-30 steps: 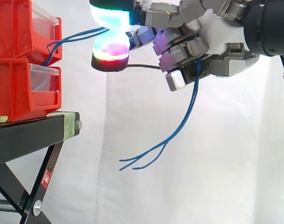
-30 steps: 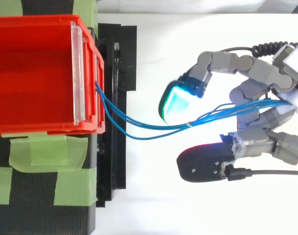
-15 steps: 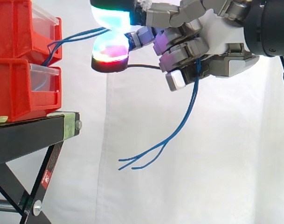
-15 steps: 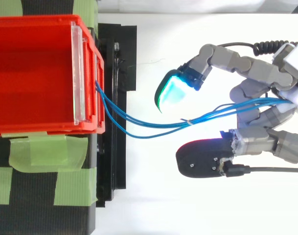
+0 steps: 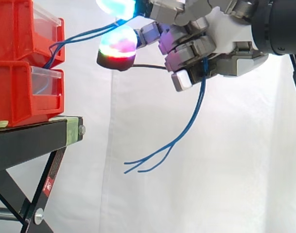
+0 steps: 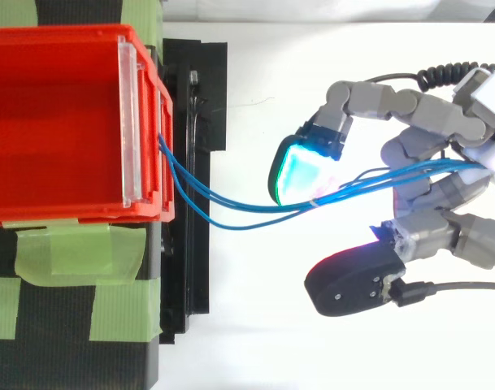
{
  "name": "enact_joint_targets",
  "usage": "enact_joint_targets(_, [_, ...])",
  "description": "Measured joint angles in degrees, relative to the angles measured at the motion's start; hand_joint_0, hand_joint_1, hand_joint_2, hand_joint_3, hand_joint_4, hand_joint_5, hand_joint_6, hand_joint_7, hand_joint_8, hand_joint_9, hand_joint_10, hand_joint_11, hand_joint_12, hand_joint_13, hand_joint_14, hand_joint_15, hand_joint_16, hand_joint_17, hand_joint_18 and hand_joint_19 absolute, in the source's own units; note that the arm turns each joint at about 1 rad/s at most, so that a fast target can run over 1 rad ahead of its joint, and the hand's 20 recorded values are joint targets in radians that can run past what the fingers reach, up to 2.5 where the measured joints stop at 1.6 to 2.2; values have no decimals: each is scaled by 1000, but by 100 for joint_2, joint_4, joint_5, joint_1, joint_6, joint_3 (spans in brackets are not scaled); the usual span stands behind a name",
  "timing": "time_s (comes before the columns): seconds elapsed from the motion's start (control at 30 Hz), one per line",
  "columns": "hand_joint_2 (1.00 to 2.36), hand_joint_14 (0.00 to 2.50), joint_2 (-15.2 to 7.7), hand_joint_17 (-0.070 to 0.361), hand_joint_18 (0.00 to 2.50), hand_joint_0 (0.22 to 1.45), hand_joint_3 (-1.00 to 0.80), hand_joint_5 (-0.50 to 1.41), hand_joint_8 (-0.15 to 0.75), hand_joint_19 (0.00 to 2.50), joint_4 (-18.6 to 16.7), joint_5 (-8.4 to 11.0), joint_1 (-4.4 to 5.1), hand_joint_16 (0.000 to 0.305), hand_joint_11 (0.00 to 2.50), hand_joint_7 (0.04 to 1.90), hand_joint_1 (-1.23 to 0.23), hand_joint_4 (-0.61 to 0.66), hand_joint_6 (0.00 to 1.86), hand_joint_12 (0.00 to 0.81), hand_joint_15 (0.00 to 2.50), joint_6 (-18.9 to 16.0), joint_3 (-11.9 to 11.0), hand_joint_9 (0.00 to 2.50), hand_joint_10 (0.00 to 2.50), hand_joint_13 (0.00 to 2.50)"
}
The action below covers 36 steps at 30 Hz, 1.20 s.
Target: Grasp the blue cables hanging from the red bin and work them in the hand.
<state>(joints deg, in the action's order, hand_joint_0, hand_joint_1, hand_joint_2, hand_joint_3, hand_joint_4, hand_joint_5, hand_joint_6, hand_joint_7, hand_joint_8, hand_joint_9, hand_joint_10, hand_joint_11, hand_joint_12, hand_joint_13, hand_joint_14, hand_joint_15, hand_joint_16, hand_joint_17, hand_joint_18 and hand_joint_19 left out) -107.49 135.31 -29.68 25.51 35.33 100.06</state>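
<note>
My fingers (image 5: 186, 51) are curled round the blue cables (image 6: 255, 210), gripping them. The cables run from the front of the lower red bin across open air to my grip, and their loose ends dangle free below. That bin (image 5: 16, 92) sits beneath another, on a black stand (image 5: 31, 141) patched with green tape (image 6: 76, 248). A white curtain (image 5: 235, 170) hangs behind.

I watch level and close from the side, red bins (image 5: 21, 92) at nine o'clock, and straight down from above; both views share those bins, blue cables (image 5: 190, 125), hand (image 5: 225, 26).
</note>
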Motion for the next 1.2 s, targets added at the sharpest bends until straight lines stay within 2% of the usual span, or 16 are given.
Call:
enact_joint_targets(0.27, [1001,2500,0,158,2500,890,-975,291,580,766,3,21,-34,210,2500,1367,-665,303,273,706,2148,325,-115,1706,2500,2097])
enact_joint_targets(0.4, [1002,2500,0,158,2500,904,-950,294,580,766,-23,97,-55,210,2500,1366,-664,302,266,706,2148,521,-156,1706,2500,2097])
enact_joint_targets(0.53, [1006,2500,0,158,2500,932,-866,295,580,766,-114,185,-61,210,2500,1371,-672,299,263,706,2148,759,-175,1706,2500,2097])
enact_joint_targets(0.7, [1007,2500,-3,158,2500,937,-844,293,580,766,-306,212,-68,210,2500,1374,-678,297,260,706,2148,1047,-178,1706,2500,2097])
enact_joint_targets(0.77, [1007,2500,-2,158,2500,934,-857,289,580,766,-391,215,-68,210,2500,1375,-677,303,262,706,2148,1154,-179,1706,2500,2097])
enact_joint_targets(0.83, [1002,2500,-1,158,2500,879,-944,277,580,766,-474,216,-66,210,2500,1381,-672,303,255,706,2148,1243,-180,1706,2500,2097])
enact_joint_targets(1.0, [1000,2500,-1,158,2500,849,-1000,264,580,766,-561,217,-65,210,2500,1374,-670,303,264,706,2148,1330,-180,1706,2500,2097])
enact_joint_targets(1.2, [1000,2500,-2,158,2500,830,-1000,241,580,766,-405,182,-64,210,2500,1360,-679,300,277,706,2148,1336,-180,1706,2500,2097])
